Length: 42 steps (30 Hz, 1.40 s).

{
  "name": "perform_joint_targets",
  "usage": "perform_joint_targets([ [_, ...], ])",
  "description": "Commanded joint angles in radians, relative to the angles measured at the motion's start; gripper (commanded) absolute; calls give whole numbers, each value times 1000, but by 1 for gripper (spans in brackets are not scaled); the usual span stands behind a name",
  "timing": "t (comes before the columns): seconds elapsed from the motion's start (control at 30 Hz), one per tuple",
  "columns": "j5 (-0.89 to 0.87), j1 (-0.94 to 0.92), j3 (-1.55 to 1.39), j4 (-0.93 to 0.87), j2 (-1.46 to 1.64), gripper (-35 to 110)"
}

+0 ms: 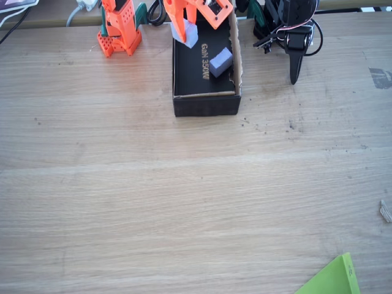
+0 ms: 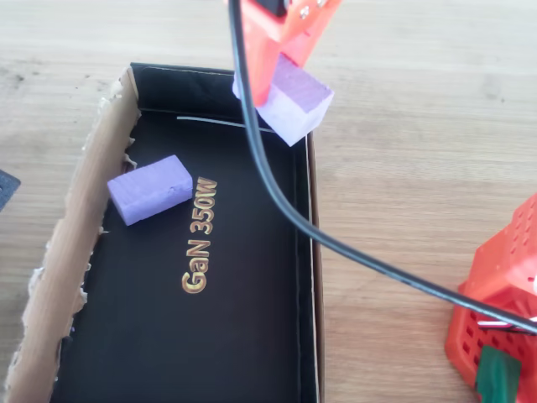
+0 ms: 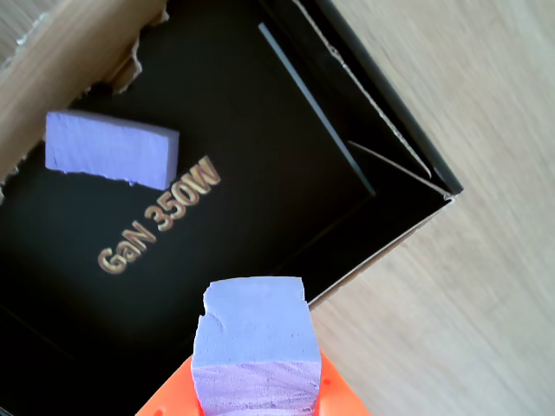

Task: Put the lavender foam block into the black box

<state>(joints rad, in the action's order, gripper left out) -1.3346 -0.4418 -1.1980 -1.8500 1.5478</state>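
I have the lavender foam block [image 3: 254,347] clamped between the orange fingers [image 3: 334,400] of the gripper [image 2: 281,63], closed onto it so only its upper end sticks out. In the overhead view it hangs above the left side of the black box [image 2: 312,277], partly over the wall, so I judge it needs to come a little further right, over the floor, before release. In the fixed view the block [image 1: 185,32] sits high over the near side of the box [image 1: 205,105], clear of the floor.

A second foam block [image 2: 150,190] already lies flat on the box floor, near the right wall in the overhead view and just beside the gold lettering [image 2: 198,236]; I want my drop clear of it.

The held block is matte, porous foam with a rough, torn-looking end face and square edges. The box is thin black card with low walls; its right wall [image 2: 71,252] shows raw brown cardboard with a ragged, ripped edge. The table [image 1: 184,202] is pale wood with a fine grain.
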Motion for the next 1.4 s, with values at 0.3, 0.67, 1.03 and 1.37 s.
perform_joint_targets([
  [0.3, 15, 31, 35, 67, -18, 13],
  [0.67, 120, 14, 32, 112, -2, 31],
  [1.03, 38, -153, -135, 26, 84, 0],
  [1.37, 330, -931, -591, 229, 644, 0],
])
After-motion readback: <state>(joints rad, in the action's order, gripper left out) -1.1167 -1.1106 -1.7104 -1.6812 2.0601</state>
